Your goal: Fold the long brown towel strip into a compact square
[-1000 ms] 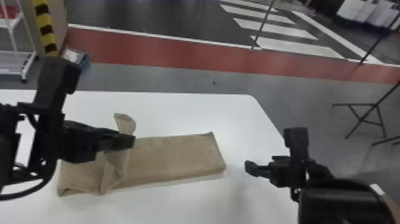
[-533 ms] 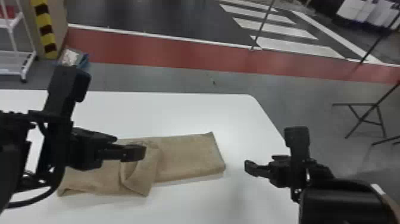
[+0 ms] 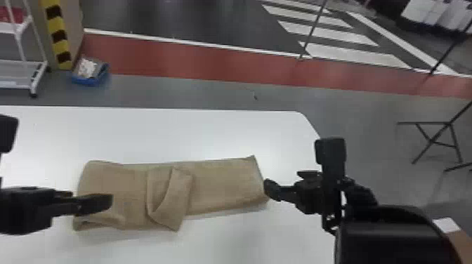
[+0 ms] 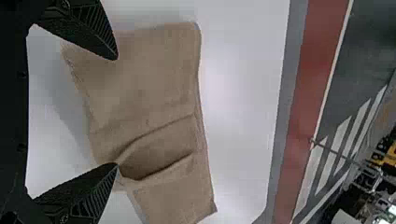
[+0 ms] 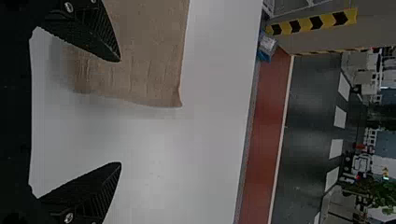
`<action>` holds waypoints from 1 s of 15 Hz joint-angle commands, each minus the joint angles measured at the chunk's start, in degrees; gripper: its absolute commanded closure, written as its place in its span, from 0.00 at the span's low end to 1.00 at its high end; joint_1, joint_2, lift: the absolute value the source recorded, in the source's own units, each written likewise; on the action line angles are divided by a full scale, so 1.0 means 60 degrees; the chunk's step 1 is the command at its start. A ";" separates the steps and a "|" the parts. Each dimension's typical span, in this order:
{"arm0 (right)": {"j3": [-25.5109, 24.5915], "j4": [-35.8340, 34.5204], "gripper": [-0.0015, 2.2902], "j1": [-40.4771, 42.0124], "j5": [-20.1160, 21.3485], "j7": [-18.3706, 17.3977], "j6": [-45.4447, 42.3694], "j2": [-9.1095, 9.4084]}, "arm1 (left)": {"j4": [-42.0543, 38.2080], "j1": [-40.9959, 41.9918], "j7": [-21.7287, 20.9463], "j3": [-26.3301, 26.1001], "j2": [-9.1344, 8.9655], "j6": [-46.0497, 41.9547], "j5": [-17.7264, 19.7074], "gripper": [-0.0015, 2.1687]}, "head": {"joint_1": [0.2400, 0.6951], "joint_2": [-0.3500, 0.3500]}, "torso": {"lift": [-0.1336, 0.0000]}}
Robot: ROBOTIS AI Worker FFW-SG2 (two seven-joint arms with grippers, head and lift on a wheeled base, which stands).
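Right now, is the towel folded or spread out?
Partly folded: the towel is doubled over at its left, the flap ending rumpled around mid-strip.

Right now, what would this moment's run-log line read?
brown towel strip: on white table, rumpled flap mid-strip | left gripper: open, over left end | right gripper: open, at right end

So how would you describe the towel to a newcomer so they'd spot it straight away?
Start from the white table in front of the red floor stripe. On it, between the robot's two arms, lies a long brown cloth strip. Unlike the flat white surface around it, it is soft and tan, with a rumpled, turned-over flap near its middle.
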 commanded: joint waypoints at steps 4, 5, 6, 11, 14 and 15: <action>0.1917 -0.0074 0.04 -0.0477 0.0121 0.0074 0.0331 0.0144 | 0.0063 0.0837 -0.0348 0.2666 0.0482 0.0070 0.1134 0.04 | 1.00 0.38 | 0.04; 0.2195 -0.0045 0.04 -0.0536 0.0150 0.0132 0.0331 0.0144 | 0.0092 0.0984 -0.0392 0.2944 0.0555 -0.0088 0.1295 0.04 | 1.00 0.49 | 0.04; 0.2429 -0.0015 0.04 -0.0594 0.0150 0.0191 0.0360 0.0144 | 0.0136 0.1087 -0.0523 0.3134 0.0570 -0.0234 0.1324 0.04 | 1.00 0.54 | 0.04; 0.3059 0.0087 0.04 -0.0902 0.0223 0.1114 -0.0050 0.0144 | 0.0136 0.1438 -0.0655 0.3369 0.0643 -0.0322 0.1485 0.04 | 1.00 0.74 | 0.04; 0.3440 0.0322 0.04 -0.0887 0.0384 0.1099 -0.0021 0.0144 | 0.0194 0.1526 -0.0714 0.3457 0.0717 -0.0527 0.1485 0.04 | 1.00 0.78 | 0.04; 0.3601 0.0468 0.04 -0.0887 0.0413 0.1085 -0.0021 0.0144 | 0.0224 0.1555 -0.0743 0.3457 0.0731 -0.0615 0.1485 0.04 | 1.00 0.79 | 0.04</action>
